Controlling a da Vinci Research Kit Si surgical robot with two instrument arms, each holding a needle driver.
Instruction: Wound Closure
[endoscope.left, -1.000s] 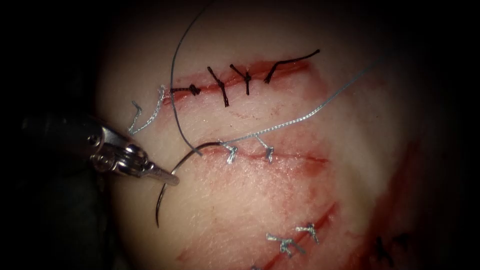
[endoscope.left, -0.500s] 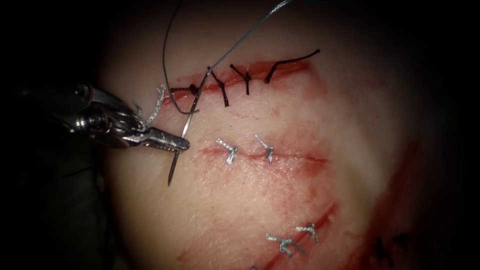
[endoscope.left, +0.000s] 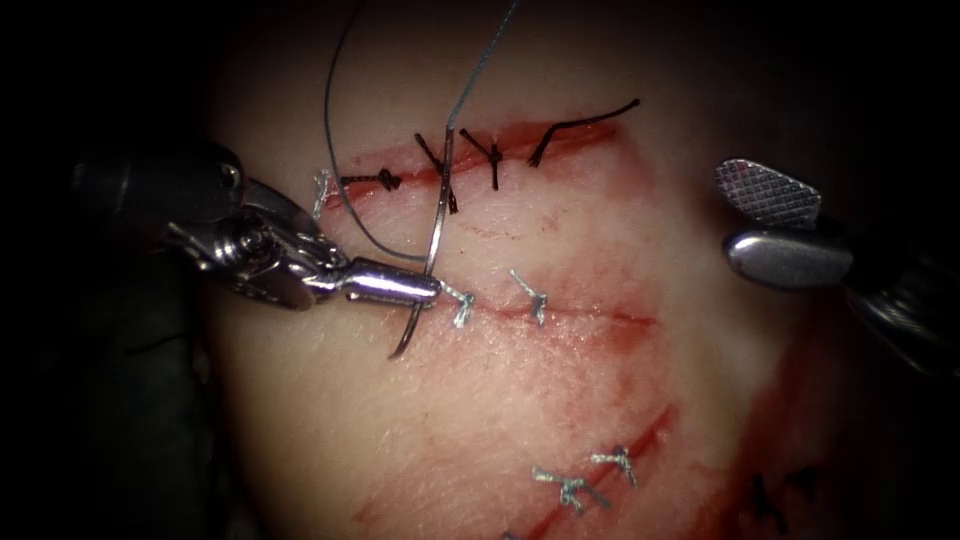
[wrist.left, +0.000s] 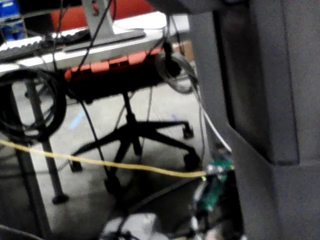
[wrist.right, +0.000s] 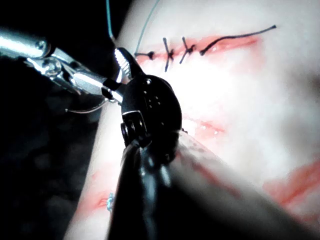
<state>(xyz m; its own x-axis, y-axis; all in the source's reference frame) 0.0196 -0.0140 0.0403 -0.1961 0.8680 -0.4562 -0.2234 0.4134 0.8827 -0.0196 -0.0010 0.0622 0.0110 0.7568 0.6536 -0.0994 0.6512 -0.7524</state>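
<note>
**Needle held over the middle cut, right tool now in view**

Pale, glistening pork-belly tissue (endoscope.left: 560, 410) smeared with red fluid (endoscope.left: 610, 335), crossed by several cuts: an upper one closed with black stitches (endoscope.left: 445, 175), a middle cut (endoscope.left: 560, 312) bearing two silvery knots (endoscope.left: 462, 305), a lower one with more silvery knots (endoscope.left: 575, 485). Dark surroundings beyond the tissue. In the left wrist view, a room with a black wheeled office chair (wrist.left: 135, 135), an orange-red seat or case (wrist.left: 115, 67), a yellow cable (wrist.left: 100, 162) and grey floor. No legible writing.

Left arm's silver needle driver (endoscope.left: 425, 288) clenched on the thin curved steel needle (endoscope.left: 437, 215) low along its curve, near the pointed end; needle standing free of the tissue, just left of the first silvery knot, its tail reaching up to the black stitches. Grey-blue thread (endoscope.left: 340, 130) trailing from the tail and looping upward.

Compared with half a second ago: left tool shifted rightward toward the middle cut, needle more upright. Right arm's needle driver (endoscope.left: 775, 225) newly arrived at the right, jaws parted, holding nothing.
</note>
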